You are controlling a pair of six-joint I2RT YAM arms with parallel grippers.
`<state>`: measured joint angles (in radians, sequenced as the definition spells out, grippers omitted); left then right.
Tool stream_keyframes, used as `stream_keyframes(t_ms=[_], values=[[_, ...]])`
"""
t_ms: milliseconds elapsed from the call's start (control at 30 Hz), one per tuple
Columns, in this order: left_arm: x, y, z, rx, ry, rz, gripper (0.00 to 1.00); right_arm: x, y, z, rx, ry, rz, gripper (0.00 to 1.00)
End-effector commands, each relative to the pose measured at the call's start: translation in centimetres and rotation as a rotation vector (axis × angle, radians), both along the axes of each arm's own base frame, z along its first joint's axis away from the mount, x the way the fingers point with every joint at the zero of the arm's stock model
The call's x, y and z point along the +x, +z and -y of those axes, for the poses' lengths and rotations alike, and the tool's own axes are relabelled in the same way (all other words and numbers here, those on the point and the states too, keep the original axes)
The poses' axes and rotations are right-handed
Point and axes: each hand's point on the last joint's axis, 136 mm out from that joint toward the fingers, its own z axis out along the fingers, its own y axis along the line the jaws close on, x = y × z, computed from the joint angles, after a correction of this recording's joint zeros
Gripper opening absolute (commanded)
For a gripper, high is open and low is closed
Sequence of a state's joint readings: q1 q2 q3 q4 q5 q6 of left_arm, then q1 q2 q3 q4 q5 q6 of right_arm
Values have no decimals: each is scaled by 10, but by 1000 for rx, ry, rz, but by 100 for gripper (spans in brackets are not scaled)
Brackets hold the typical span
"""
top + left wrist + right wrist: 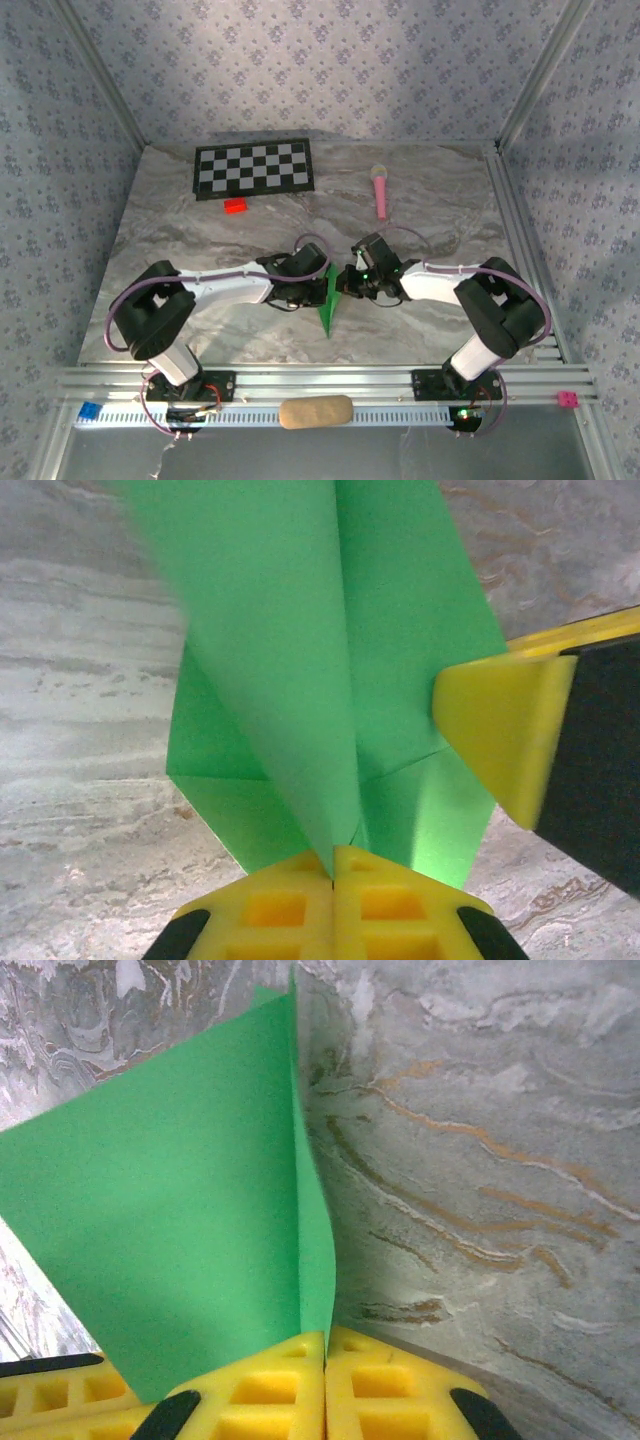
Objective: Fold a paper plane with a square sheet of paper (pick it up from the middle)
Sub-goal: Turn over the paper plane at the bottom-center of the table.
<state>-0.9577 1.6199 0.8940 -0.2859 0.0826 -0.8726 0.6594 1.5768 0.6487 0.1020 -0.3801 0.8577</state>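
My left gripper (332, 858) and right gripper (325, 1342) meet over the middle of the table (200, 230), both clamped on the folded green paper (327, 300), which stands upright between them. If one pulls harder, I think it may tear or slide out.

A fixed camera high behind two white-and-black robot arms (235, 288) looks down over the whole grey marbled tabletop (450, 200), while each wrist camera peers past yellow fingertips (270, 915), very close, at one shared folded bright green paper sheet (300, 630).
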Motion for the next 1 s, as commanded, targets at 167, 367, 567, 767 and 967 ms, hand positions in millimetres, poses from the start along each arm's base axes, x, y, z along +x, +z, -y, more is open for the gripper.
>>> stream_keyframes(t_ms=[167, 367, 567, 767, 967], values=[[1, 5, 10, -47, -6, -11, 15, 0, -7, 3, 9, -23, -21, 7], [1, 4, 11, -75, 16, -26, 20, 0, -8, 5, 8, -29, -28, 7], [0, -1, 9, -58, 19, -39, 21, -1, -8, 5, 8, -28, -30, 7], [0, -3, 7, -34, 14, -35, 21, 0, -9, 6, 3, -33, -33, 8], [-1, -5, 5, -23, 13, -40, 22, 0, -10, 6, 2, -34, -36, 8]])
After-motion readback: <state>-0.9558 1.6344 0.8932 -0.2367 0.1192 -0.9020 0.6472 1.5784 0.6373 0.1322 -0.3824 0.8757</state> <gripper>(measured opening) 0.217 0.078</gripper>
